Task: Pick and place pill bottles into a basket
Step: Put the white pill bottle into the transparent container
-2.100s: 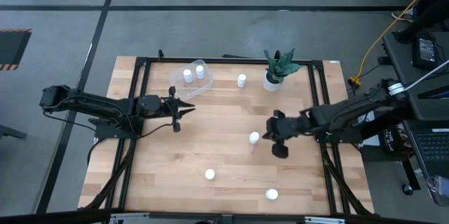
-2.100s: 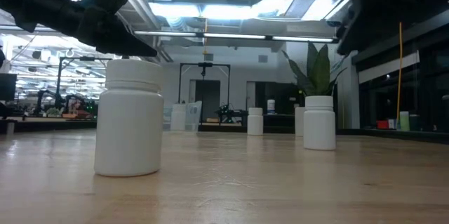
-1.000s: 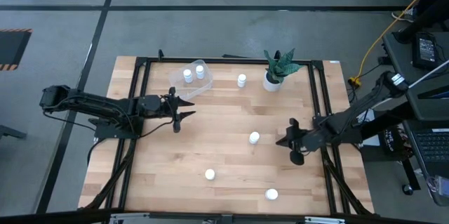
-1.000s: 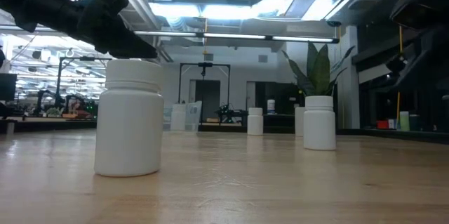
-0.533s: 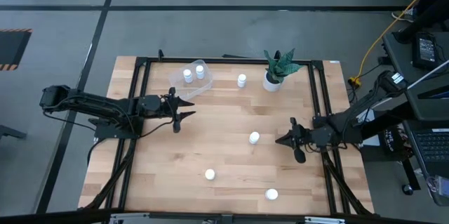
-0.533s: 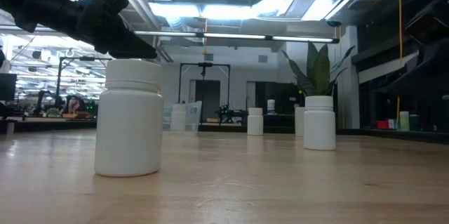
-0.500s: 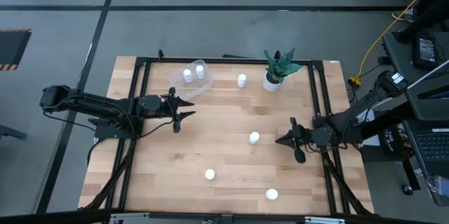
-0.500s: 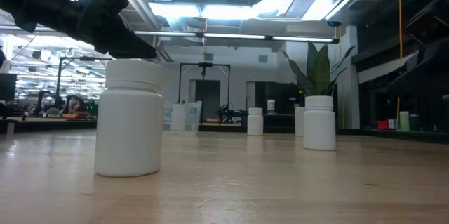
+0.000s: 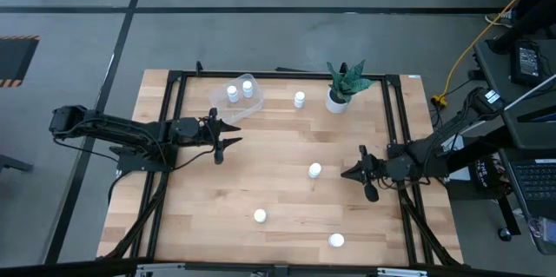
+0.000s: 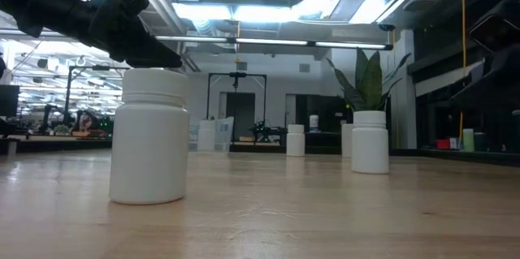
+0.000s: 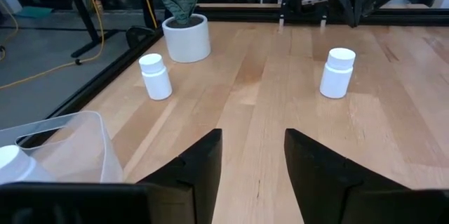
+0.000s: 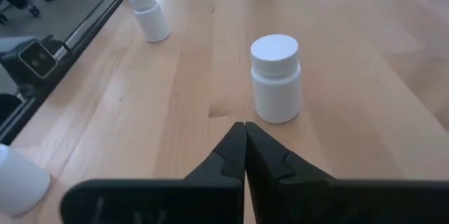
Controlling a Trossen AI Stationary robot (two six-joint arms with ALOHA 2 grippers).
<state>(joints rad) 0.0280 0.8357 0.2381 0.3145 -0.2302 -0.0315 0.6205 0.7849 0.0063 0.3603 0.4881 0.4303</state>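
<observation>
The clear basket (image 9: 236, 99) stands at the table's far left with two white pill bottles (image 9: 240, 92) inside; its corner shows in the left wrist view (image 11: 66, 147). Other bottles stand upright on their bases on the table: one at the far middle (image 9: 299, 99), one in the middle (image 9: 314, 170), two near the front (image 9: 260, 216) (image 9: 336, 240). My left gripper (image 9: 228, 135) is open and empty just in front of the basket. My right gripper (image 9: 347, 174) is shut and empty, a short way right of the middle bottle (image 12: 276, 78), pointing at it.
A white pot with a green plant (image 9: 339, 95) stands at the far edge, right of the far bottle. A black frame (image 9: 169, 129) runs around the tabletop. The middle bottle stands between the two grippers.
My right gripper has drawn back from the middle bottle toward the table's right edge, then held still. The bottle stays upright where it was.
</observation>
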